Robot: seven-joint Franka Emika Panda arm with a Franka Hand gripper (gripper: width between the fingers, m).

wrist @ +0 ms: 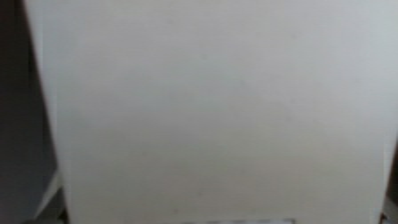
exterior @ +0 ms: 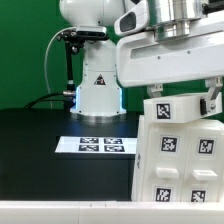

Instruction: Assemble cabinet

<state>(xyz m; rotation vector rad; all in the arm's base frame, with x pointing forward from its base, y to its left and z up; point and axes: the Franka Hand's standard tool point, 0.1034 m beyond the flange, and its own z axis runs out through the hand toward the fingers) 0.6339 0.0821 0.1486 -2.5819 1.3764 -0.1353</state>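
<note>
The cabinet (exterior: 182, 155) is a large white box with several black-and-white marker tags, at the exterior view's lower right. It stands upright on the black table. My gripper (exterior: 185, 95) comes down on a separate, tilted white piece on top of it from above, with a dark fingertip on each side of that piece, so it appears shut on the piece. In the wrist view a blurred plain white face fills nearly the whole picture. My fingers just show at the bottom corners there.
The marker board (exterior: 100, 145) lies flat on the black table (exterior: 40, 140) left of the cabinet. The white robot base (exterior: 100, 90) with a triangle sticker stands behind it. A green backdrop closes the back.
</note>
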